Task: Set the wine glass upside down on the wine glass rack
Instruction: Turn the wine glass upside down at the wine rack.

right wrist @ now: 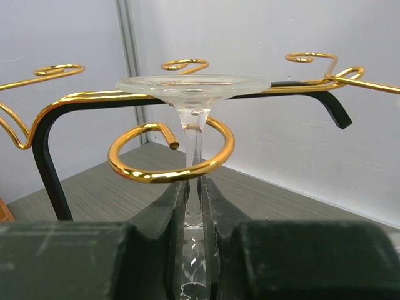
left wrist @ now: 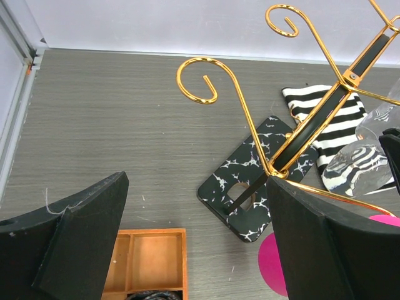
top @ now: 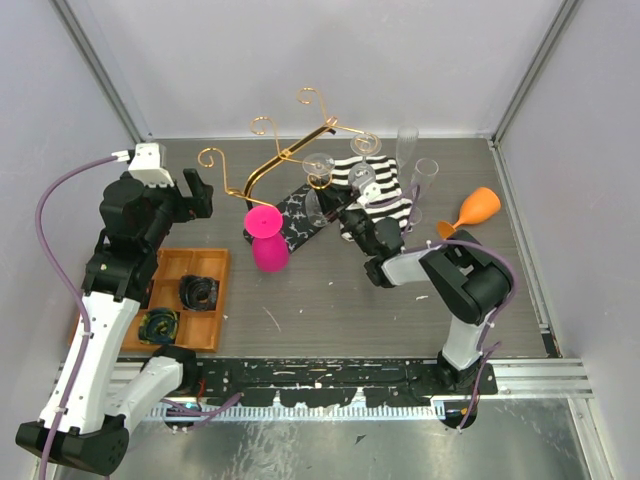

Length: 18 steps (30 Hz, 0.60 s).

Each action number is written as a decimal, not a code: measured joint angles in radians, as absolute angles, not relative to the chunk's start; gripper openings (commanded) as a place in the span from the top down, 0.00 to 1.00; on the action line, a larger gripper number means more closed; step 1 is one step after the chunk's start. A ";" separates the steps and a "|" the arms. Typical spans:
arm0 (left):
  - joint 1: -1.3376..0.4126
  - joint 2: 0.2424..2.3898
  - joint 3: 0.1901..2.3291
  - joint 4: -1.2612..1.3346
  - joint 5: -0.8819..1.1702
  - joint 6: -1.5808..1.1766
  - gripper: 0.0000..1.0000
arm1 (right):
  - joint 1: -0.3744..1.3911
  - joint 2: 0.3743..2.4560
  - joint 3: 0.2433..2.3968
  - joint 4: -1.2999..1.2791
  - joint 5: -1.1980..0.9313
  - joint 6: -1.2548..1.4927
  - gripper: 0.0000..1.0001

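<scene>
The right end effector (right wrist: pixel 194 206) is pinching an upside-down clear wine glass (right wrist: pixel 192 87) by its stem inside a hook of the gold wire rack (right wrist: pixel 75 97), while the left end effector (top: pixel 197 190) is hovering, spread wide.

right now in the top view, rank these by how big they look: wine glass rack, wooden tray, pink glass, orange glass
1. wine glass rack
2. wooden tray
3. pink glass and orange glass: they look about alike, so not ranked

The right jaws are hemmed above by the wine glass rack (right wrist: pixel 144 175). Free table (left wrist: pixel 125 112) is left ahead and leftward of the left jaws.
</scene>
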State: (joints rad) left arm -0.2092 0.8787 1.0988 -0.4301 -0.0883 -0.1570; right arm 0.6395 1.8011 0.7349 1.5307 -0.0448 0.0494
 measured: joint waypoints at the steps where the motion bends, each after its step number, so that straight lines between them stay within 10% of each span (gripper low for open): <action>1: -0.209 0.879 1.099 -0.430 -0.089 -0.157 0.02 | 0.640 1.796 0.728 1.531 -0.041 0.046 1.00; 18: -0.209 0.879 1.099 -0.430 -0.111 -0.149 0.02 | 0.640 1.686 0.604 1.531 -0.091 -0.038 1.00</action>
State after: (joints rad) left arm -0.2092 0.8787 1.0988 -0.4301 -0.1112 -0.1486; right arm 0.6395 1.6863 0.6037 1.5311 -0.0910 -0.0380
